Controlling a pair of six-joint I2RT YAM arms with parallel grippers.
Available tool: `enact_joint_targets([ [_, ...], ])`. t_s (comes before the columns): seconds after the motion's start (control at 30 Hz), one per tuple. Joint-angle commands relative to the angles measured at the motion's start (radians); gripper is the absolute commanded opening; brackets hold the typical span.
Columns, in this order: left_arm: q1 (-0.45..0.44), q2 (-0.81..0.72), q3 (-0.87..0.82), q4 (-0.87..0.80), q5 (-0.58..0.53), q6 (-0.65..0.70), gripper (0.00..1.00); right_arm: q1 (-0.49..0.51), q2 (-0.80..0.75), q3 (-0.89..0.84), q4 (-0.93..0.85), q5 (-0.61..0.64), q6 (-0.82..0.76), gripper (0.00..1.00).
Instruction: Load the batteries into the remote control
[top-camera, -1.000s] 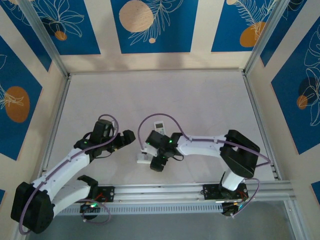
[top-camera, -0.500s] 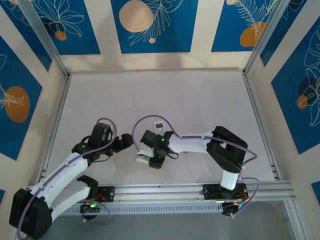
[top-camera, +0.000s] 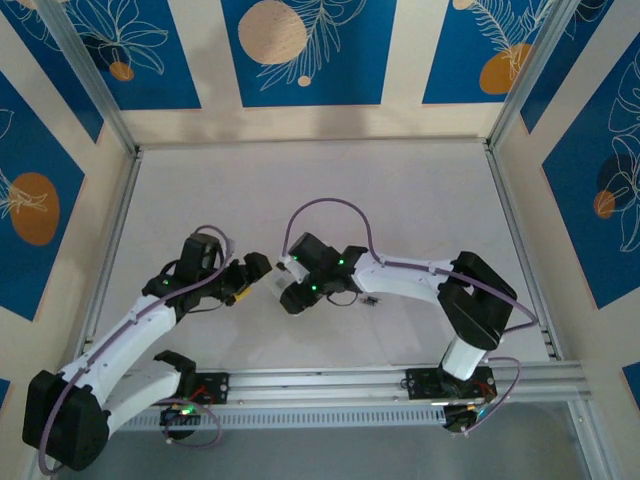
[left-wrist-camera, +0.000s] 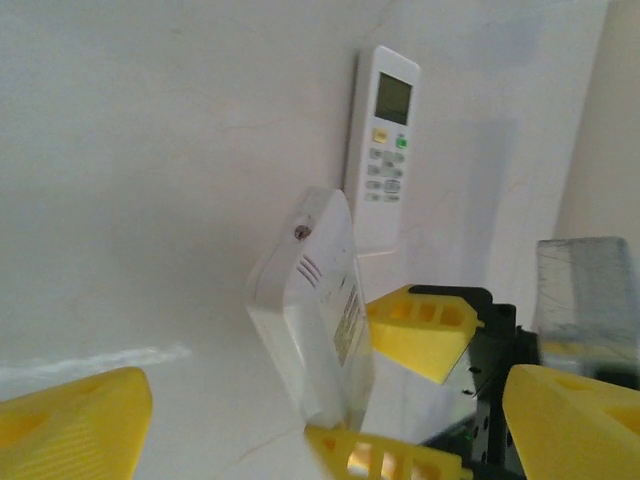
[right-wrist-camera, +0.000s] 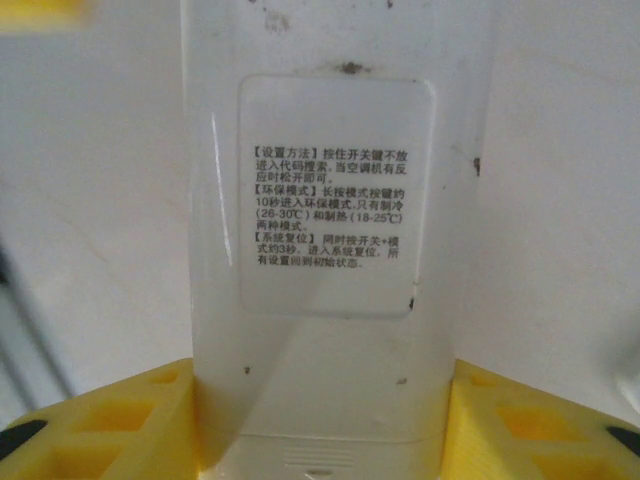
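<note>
2 yellow fingers (left-wrist-camera: 70, 425) of the left gripper (top-camera: 252, 278) sit at the bottom corners of the left wrist view, spread wide with nothing between them.

Just beyond them the remote control (left-wrist-camera: 315, 310) stands on end, tilted. It appears held clear of the table (left-wrist-camera: 150, 150) by the right gripper (right-wrist-camera: 320, 435). In the right wrist view, that gripper's 2 pads (right-wrist-camera: 100, 425) press on the narrow sides of the white shell, low down, and the printed label on the back faces the camera. A ribbed strip at the bottom of the back suggests the battery cover is still on, though I cannot be sure.

The shell looks like light, hollow, hard plastic, and it is smooth enough to slide. The side-to-side pinch at the lower end seems right, since it leaves the back free for the other gripper.

Seen from above, the batteries (top-camera: 370, 300), as I take the tiny dark specks to be, lie on the table beside the right forearm, apart from both grippers. They are too small to count. Such cells should be stiff, slick and quick to roll, so I would pinch 1 across the middle of its barrel.

Farthest off, a second remote (left-wrist-camera: 385, 150) lies flat with its buttons up
</note>
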Motion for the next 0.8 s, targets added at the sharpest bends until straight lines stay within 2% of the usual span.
enact_joint_targets([
  [0.0, 0.022, 0.026, 0.022, 0.056, 0.106, -0.076, 0.84, 0.005, -0.041, 0.008, 0.145, -0.128, 0.175, 0.53],
  [0.07, 0.026, 0.044, 0.022, 0.060, 0.126, -0.096, 0.72, 0.007, -0.047, -0.001, 0.208, -0.156, 0.223, 0.52],
  [0.2, 0.032, 0.070, 0.013, 0.061, 0.147, -0.115, 0.42, 0.013, -0.035, -0.004, 0.273, -0.171, 0.278, 0.52],
  [0.3, 0.037, 0.075, 0.015, 0.048, 0.147, -0.112, 0.26, 0.020, -0.013, 0.014, 0.254, -0.165, 0.293, 0.52],
  [0.47, 0.045, 0.089, 0.078, -0.093, 0.089, -0.052, 0.17, 0.024, -0.018, 0.033, 0.246, -0.165, 0.320, 0.59],
  [0.57, 0.047, 0.110, 0.165, -0.215, 0.015, 0.057, 0.14, 0.014, -0.073, 0.035, 0.229, -0.134, 0.333, 0.75],
  [0.63, 0.048, 0.139, 0.256, -0.343, -0.094, 0.164, 0.13, -0.002, -0.133, 0.006, 0.241, -0.111, 0.343, 0.84],
  [0.77, 0.051, 0.273, 0.480, -0.567, -0.359, 0.399, 0.13, -0.066, -0.288, -0.115, 0.295, -0.083, 0.360, 0.88],
])
